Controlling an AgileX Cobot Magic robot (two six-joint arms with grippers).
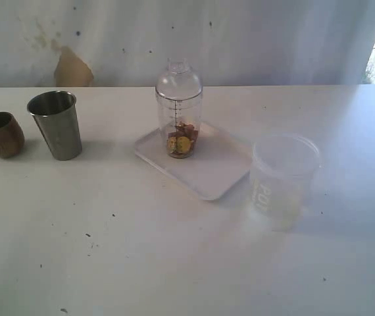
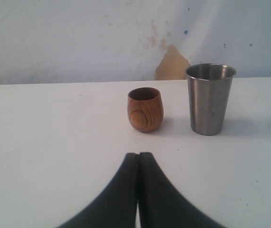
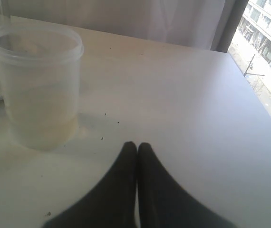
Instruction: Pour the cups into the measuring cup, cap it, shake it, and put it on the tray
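The measuring cup (image 1: 179,112) stood upright on the white tray (image 1: 217,178), toward the tray's far left part, with a clear domed cap (image 1: 179,76) seated on it. A small heap of yellow and reddish-brown pieces (image 1: 181,143) lay at its bottom. Well to the left on the table (image 1: 174,263), the steel tumbler (image 1: 56,125) and the wooden cup (image 1: 0,134) stood upright side by side, close but apart; their contents could not be made out. A frosted tub (image 1: 283,178) with lettering stood just beside the tray's right edge, a faint yellowish tint near its base. The left gripper (image 2: 138,156) hung short of the wooden cup, fingertips pressed together and holding nothing. The right gripper (image 3: 137,145), likewise closed and empty, sat near the tub.
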